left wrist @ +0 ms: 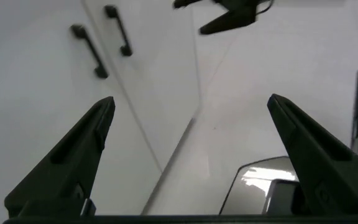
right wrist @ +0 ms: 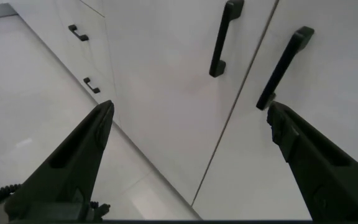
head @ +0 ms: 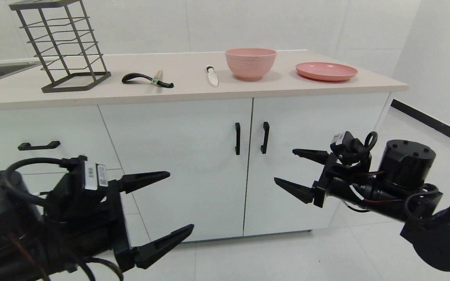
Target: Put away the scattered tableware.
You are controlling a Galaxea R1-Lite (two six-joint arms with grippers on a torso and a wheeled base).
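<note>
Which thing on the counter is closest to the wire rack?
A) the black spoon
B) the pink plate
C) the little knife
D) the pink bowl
A: the black spoon lies just beside the wire rack, while the knife, the pink bowl and the pink plate sit farther along the counter.

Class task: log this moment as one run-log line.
left hand: open, empty, before cabinet | right hand: open, empty | bowl, plate, knife, spoon: on counter, untouched | rack: counter's left end

Pink bowl [head: 250, 62] near pink plate [head: 326, 71]
</note>
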